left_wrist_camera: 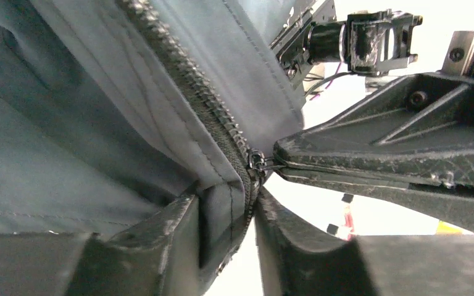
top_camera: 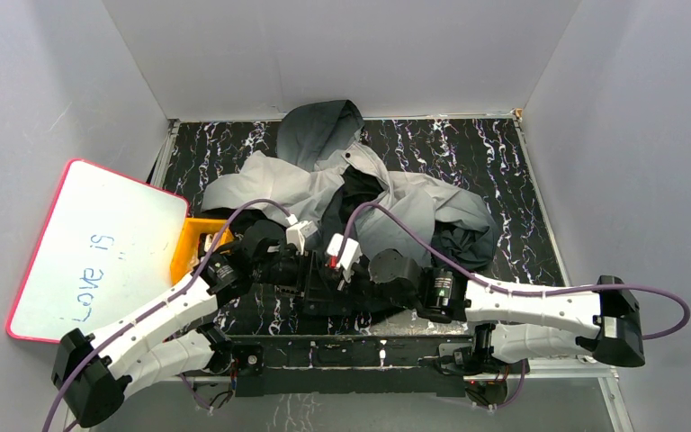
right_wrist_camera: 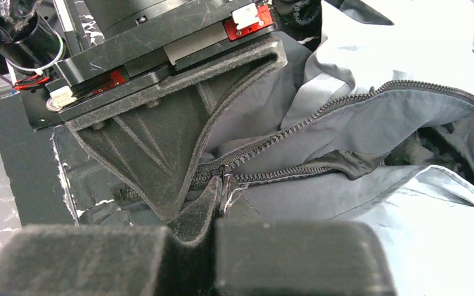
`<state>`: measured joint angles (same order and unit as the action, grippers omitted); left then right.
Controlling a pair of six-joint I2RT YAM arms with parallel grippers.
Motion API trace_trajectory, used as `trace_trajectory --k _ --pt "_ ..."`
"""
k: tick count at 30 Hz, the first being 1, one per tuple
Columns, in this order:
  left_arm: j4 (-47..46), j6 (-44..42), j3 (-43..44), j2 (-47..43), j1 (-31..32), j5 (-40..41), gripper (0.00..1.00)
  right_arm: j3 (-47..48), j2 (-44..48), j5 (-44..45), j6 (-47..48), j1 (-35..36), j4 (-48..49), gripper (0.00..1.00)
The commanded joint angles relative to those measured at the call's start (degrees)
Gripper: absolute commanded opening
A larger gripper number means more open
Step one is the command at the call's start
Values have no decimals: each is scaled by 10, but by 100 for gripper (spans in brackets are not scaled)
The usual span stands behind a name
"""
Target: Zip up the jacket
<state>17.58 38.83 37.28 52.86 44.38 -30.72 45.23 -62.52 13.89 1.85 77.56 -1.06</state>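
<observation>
The only writing that can be read is in blue marker on the pink-edged whiteboard, well out to the left of the left gripper: "Love is", followed by a small mark like a quotation mark. The red tabs on the left gripper's body, seen from the right wrist, carry no text I can make out.

The jacket lies crumpled on the black marbled table, with its hood on the far side from the arms. Its near edge is drawn up to the two grippers, which meet tip to tip. An orange bin sits just outside the left arm, against the whiteboard's edge.

The right gripper is clenched flat on the pull tab of the zipper slider. Only the left wrist view shows this pinch side-on, with a row of zipper teeth running away from the slider. In the same view the left gripper's fingers straddle the jacket's zipper edge just beneath the slider. Cloth fills the gap at the tips and a sliver of light shows further back. I cannot tell whether these jaws are clamping or merely closing around the cloth.

Only the right wrist view shows the two tooth rows parting beyond the slider, unjoined, with dark lining between them. From overhead the grippers hide the slider altogether.
</observation>
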Motion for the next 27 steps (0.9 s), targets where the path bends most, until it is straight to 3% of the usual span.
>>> trace_trajectory --k 1,5,14,27 --pt "-6 3 -10 -14 2 -27 24 25 -4 32 -6 5 64 0" --pt "1 5 -23 -22 2 -34 0 25 -19 87 -3 4 73 0" --pt "16 28 -58 -52 2 -53 0 48 -76 213 18 -23 84 0" --pt "20 42 -81 -55 3 -55 0 89 -114 262 97 -136 124 0"
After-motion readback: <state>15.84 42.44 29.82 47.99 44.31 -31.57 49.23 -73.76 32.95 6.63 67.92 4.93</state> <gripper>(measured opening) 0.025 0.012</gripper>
